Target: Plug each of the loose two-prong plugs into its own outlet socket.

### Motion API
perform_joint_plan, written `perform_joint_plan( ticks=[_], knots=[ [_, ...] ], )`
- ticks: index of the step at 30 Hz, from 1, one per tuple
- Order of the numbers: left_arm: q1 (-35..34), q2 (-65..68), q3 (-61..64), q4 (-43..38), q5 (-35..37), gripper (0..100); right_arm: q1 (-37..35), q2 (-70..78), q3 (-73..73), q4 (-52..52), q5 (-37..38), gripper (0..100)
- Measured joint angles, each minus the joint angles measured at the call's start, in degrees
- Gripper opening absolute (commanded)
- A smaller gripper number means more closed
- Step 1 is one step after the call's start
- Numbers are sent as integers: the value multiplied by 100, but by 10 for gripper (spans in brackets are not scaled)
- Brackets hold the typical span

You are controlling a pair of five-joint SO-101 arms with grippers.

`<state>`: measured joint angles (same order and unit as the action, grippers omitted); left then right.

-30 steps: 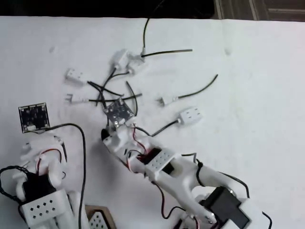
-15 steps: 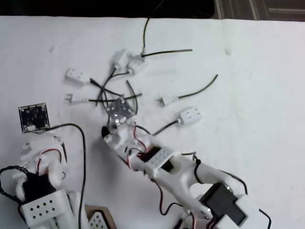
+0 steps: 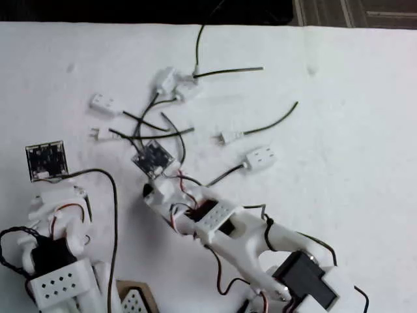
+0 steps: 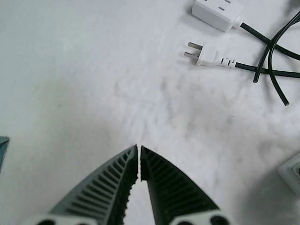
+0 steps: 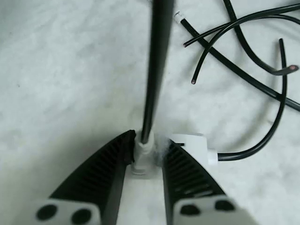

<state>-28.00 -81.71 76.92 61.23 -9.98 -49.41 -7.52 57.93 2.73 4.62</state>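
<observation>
My right claw pinches a small white two-prong plug by its body, and its black cord rises straight up between my fingers. A white plastic outlet socket block lies just beside it, against one finger. On the high view this pair sits near 8 o'clock from the middle of the white bench. My left claw is pressed together on nothing and hovers farther out toward the 8 o'clock corner.

I cannot see the prongs, so I judge they may not face the slots. A push then would only shove the loose block across the bench, since nothing braces it. My hold is narrow, and the stiff cord could lever the plug round in my fingers.

The tangle of loose black cords lies close. If the block's lead drags it, the second white plug at 9 o'clock and the second white outlet block at 10 o'clock could be pulled askew.
</observation>
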Motion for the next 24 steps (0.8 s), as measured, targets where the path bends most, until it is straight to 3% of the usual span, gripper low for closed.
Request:
perform_joint_plan(
  ticks=[19, 24],
  knots=[
    [-18, 0, 35, -18, -105, 34, 141, -88, -378, 1442, 18, 19],
    [-18, 0, 35, -18, -123, 34, 141, -97, -440, 1626, 18, 134]
  ],
)
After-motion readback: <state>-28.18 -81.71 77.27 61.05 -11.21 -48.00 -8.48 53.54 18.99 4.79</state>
